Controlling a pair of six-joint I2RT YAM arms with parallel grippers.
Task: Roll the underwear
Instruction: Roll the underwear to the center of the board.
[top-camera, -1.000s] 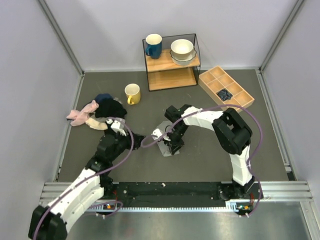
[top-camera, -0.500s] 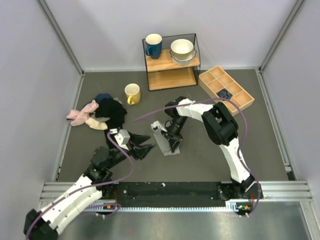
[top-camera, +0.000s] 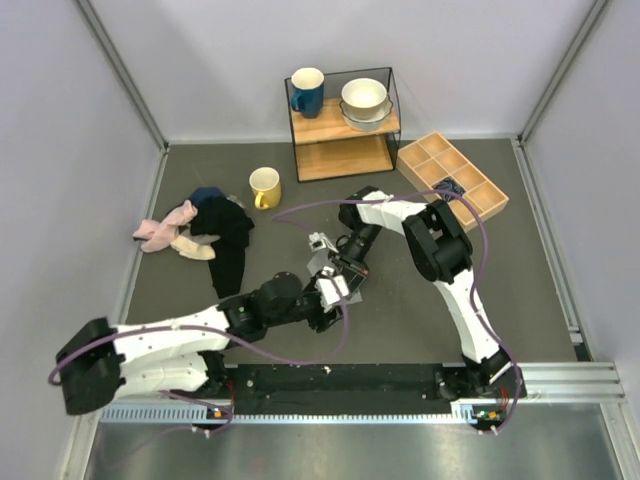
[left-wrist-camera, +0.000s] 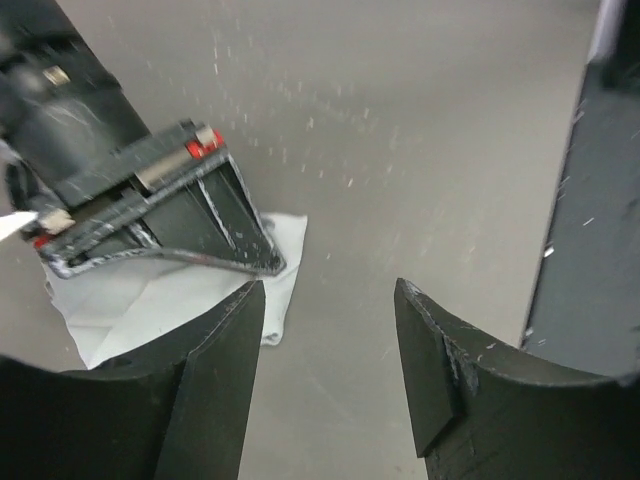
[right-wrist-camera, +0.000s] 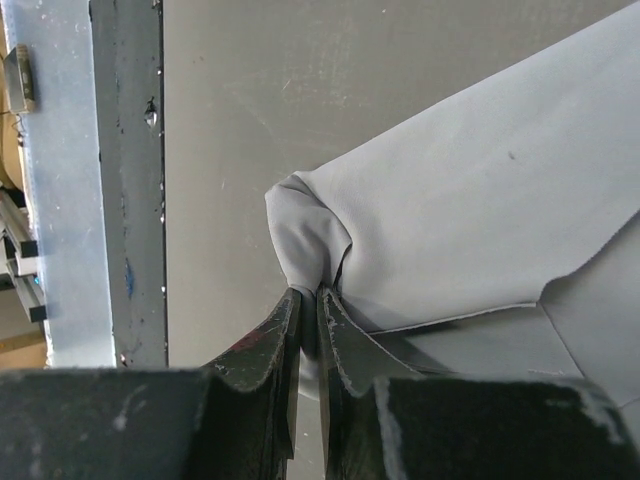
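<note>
The underwear (right-wrist-camera: 480, 200) is a light grey cloth lying partly folded on the dark table, near the middle in the top view (top-camera: 319, 265). My right gripper (right-wrist-camera: 308, 292) is shut on a bunched fold at the cloth's edge; from above (top-camera: 346, 268) it stands over the cloth. The left wrist view shows that gripper pressed on the underwear (left-wrist-camera: 150, 300). My left gripper (left-wrist-camera: 328, 290) is open, with bare table between its fingers, just right of the cloth's corner. In the top view it (top-camera: 335, 293) sits close beside the right one.
A yellow mug (top-camera: 265, 186) and a pile of pink, dark and cream clothes (top-camera: 200, 225) lie at the left. A shelf (top-camera: 345, 125) with a blue mug and bowls stands at the back. A wooden divided tray (top-camera: 452, 175) holds a small dark bundle.
My left arm has swung right, to the underwear, with its jaws spreading wider. The right gripper has shifted slightly toward the back, still pinching the cloth.
</note>
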